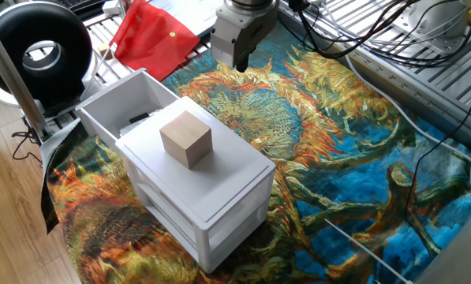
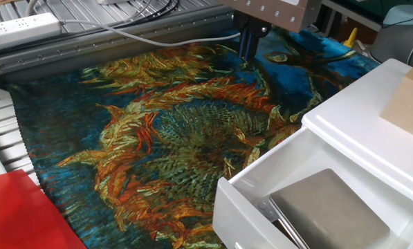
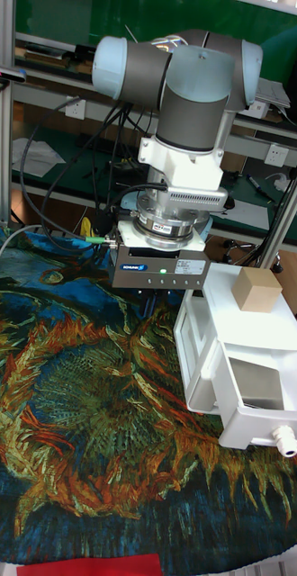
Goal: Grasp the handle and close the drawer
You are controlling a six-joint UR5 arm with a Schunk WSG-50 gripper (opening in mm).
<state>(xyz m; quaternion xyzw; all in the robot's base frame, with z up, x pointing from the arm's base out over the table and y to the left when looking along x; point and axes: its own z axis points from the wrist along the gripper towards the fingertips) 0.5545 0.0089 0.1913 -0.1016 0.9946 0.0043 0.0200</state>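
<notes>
Arm reaching down from above: in the tall fixed view the grey UR5 arm (image 3: 180,81) bends over the counter (image 1: 338,181), wrist pointing straight down, with the end effector (image 3: 153,286) hanging below a grey body that carries a small green light. Its fingertips hang high over the patterned cloth (image 2: 158,138), well clear of the fabric. Whether the fingers are spread or pressed together I cannot tell; only a dark stub shows in the other fixed view, under the body's edge.

The white cabinet (image 1: 196,197) stands on the cloth, and the drawer (image 1: 125,110), its topmost one, is pulled well out. In one fixed view the end effector (image 1: 239,57) is at about 11 o'clock from the open drawer, near but apart from it, touching nothing of the cabinet. In the tall fixed view the drawer (image 3: 256,405) juts toward the bottom of the picture, at roughly 4 o'clock from the end effector, with its round white handle (image 3: 285,439) on the front wall, well apart from the fingers. A flat grey item (image 2: 331,207) lies inside the drawer. A tan wooden cube (image 1: 186,139) rests on the cabinet's top. A red cloth (image 1: 152,35) lies at the counter's far edge, beside a black ring-shaped object (image 1: 38,51).
</notes>
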